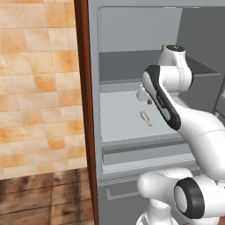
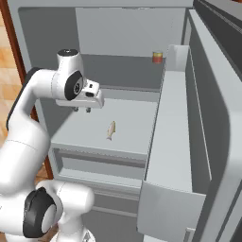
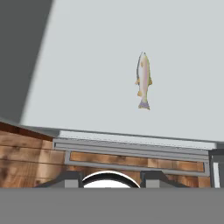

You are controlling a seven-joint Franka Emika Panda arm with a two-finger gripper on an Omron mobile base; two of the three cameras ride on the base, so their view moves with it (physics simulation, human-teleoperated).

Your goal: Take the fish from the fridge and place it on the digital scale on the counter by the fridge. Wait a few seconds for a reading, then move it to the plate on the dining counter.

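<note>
The fridge (image 1: 132, 26) (image 2: 118, 28) stands open in front of me. The fish (image 1: 146, 117) (image 2: 111, 130) (image 3: 143, 81), small, slender and tan-silvery, lies flat on the middle grey shelf (image 2: 137, 118). My gripper (image 2: 81, 109) (image 1: 145, 99) (image 3: 111, 178) hangs over the shelf's left part, pointing down, a short way left of the fish and above it. Its fingertips (image 3: 72, 178) stand apart with nothing between them. The digital scale and the plate are out of view.
The fridge door (image 2: 208, 118) stands open on the right, its box-shaped bin (image 2: 175, 137) jutting beside the shelf. A small red can (image 2: 157, 56) sits on the upper shelf. A drawer (image 2: 99, 165) lies below. A dark wood panel (image 1: 82, 88) and a tiled wall (image 1: 39, 79) are at the left.
</note>
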